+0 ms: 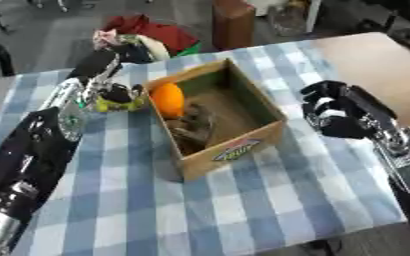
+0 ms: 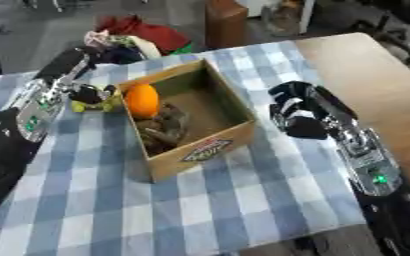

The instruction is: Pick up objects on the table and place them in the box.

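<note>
Across my view from the head camera lies a bench [image 1: 270, 200] covered with a blue and white checked cloth [image 1: 138, 210], set askew, with bare brown wood showing at its far right corner. Beyond its far edge I see a grey floor, a heap of red, white and green fabric [image 1: 152, 37], and a brown upright object [image 1: 233, 22] that I cannot identify. Near the middle of the cloth stands an open cardboard box [image 1: 235, 150] with a printed label on its near wall; that wall faces me, only slightly turned, so the box sits roughly parallel to the bench edge. Inside it, against the left wall, rests an orange [image 2: 142, 100], and just in front of the orange lies a dark brownish object [image 2: 162, 131] whose shape I cannot make out. My left hand [image 1: 117, 92] reaches in from the left, just outside the box's left wall, with its fingers curled round a small yellow-green object [image 1: 121, 105], low over the cloth; I cannot tell whether the object touches the cloth, nor which way its long axis runs. My right hand [image 2: 296, 112] hovers to the right of the box, apart from it, with its fingers curled inward and holding nothing.
</note>
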Available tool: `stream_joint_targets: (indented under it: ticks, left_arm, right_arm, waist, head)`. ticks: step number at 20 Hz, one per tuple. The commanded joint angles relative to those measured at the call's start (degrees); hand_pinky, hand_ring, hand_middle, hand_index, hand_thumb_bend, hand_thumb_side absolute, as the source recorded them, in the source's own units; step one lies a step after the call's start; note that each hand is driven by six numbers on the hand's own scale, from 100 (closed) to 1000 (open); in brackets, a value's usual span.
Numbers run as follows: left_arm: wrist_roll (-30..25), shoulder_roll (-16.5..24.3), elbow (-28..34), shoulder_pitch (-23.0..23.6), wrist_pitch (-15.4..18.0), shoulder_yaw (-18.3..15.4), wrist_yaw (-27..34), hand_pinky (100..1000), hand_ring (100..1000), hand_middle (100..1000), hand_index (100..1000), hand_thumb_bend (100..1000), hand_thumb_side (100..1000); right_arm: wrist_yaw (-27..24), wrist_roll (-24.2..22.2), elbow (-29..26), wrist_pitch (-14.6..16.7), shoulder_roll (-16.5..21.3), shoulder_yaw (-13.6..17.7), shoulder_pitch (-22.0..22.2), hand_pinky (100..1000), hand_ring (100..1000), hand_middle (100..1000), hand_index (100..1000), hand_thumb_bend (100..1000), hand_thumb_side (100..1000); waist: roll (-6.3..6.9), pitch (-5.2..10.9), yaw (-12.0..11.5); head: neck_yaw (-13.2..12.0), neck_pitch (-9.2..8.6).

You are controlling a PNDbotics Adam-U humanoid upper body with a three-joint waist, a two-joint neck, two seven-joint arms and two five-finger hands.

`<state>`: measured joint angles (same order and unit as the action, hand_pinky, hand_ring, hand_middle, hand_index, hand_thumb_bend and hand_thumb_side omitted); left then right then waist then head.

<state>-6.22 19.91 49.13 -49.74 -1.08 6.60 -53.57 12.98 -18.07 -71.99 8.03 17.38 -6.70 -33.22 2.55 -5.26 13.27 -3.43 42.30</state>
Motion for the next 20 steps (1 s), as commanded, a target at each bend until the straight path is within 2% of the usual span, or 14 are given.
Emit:
stream_joint_targets:
  ticks: [1, 8, 12, 16, 20]
  left_arm:
    - [-0.4, 2.1, -2.1, -0.7, 0.5, -1.5, -1.4, 748, 742, 762, 800, 350, 100]
    - [-0.8, 1.9, -6.9, -0.3, 1.5, -2.6, -2.7, 754, 756, 804, 817, 342, 100]
    - [5.7, 1.7, -6.8, -0.3, -0.6, -2.6, -5.4, 768, 787, 855, 847, 353, 100]
    - [10.6, 1.3, -7.1, -0.4, -2.3, -2.7, -7.4, 776, 800, 867, 850, 351, 100]
    - [6.3, 1.1, -8.9, -0.5, -0.7, -2.5, -6.9, 784, 810, 870, 857, 337, 100]
  right_arm:
    - [-0.2, 0.0, -0.6, 0.0, 1.1, 0.5, -0.7, 579, 784, 484, 756, 100, 148]
    - [-0.2, 0.0, -0.6, -0.1, 1.1, 0.6, -0.5, 579, 784, 484, 756, 100, 150]
    - [-0.3, -0.1, -0.6, -0.1, 1.0, 0.5, -0.5, 579, 785, 484, 756, 100, 152]
    - [-0.3, -0.2, -0.6, -0.1, 1.0, 0.5, -0.5, 579, 785, 483, 756, 100, 155]
    - [-0.3, -0.3, -0.6, -0.1, 1.0, 0.5, -0.7, 579, 785, 482, 756, 100, 158]
  waist:
    - [-0.18, 0.75, -0.1]
    - [-0.13, 0.75, 0.1]
    - [-0.17, 0.60, 0.3]
    - [-0.24, 0.33, 0.6]
    - [-0.24, -0.09, 1.0]
  head:
    - [0.2, -0.12]
    - [0.4, -0.16]
    - [0.5, -0.18]
    - [0.4, -0.22]
    - [0.2, -0.44]
